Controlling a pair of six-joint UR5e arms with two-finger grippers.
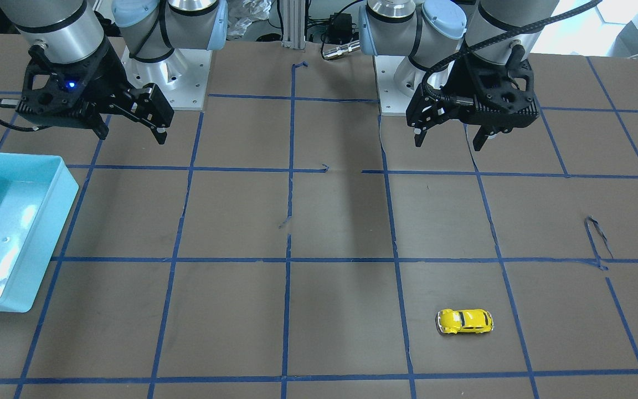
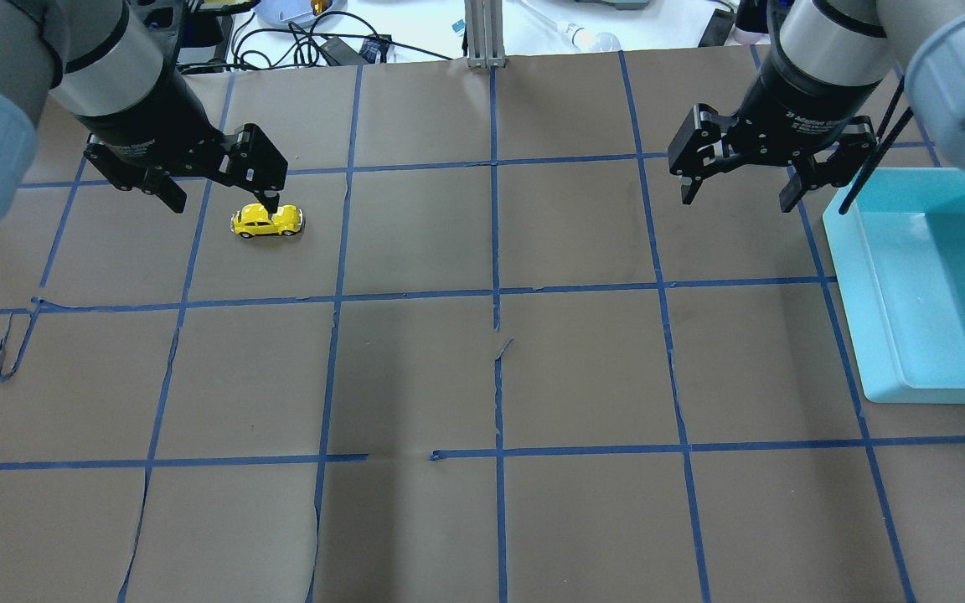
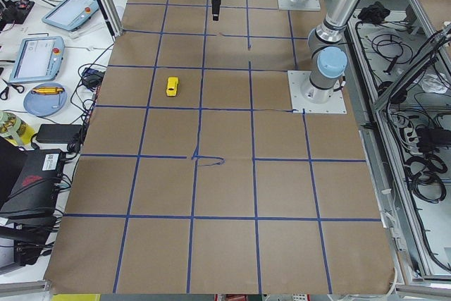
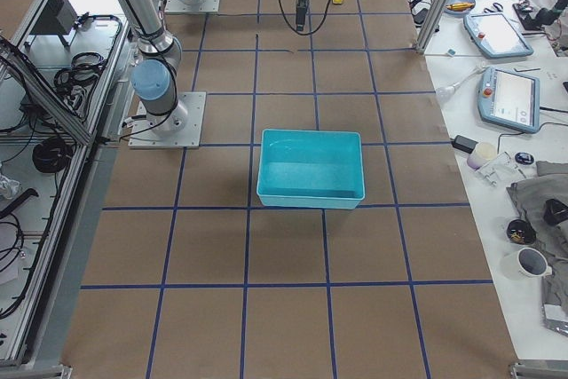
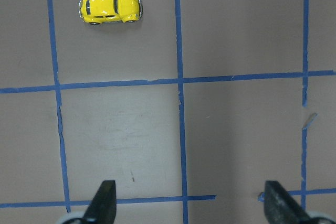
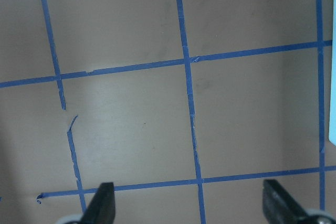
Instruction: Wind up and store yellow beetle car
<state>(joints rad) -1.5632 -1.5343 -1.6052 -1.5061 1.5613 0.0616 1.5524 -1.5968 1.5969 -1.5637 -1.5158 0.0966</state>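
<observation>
The yellow beetle car (image 2: 267,221) stands on its wheels on the brown table, on my left side toward the far edge. It also shows in the front view (image 1: 465,321) and at the top left of the left wrist view (image 5: 110,9). My left gripper (image 2: 223,203) is open and empty, held well above the table, with the car ahead of its fingertips (image 5: 105,200). My right gripper (image 2: 736,201) is open and empty, raised over bare table beside the bin; its fingertips (image 6: 102,203) frame only paper and tape.
A light blue open bin (image 2: 847,293) sits on the table's right side, with nothing visible inside, and also shows in the front view (image 1: 47,249). Brown paper with blue tape grid lines covers the table. Cables, tablets and clutter lie beyond the far edge.
</observation>
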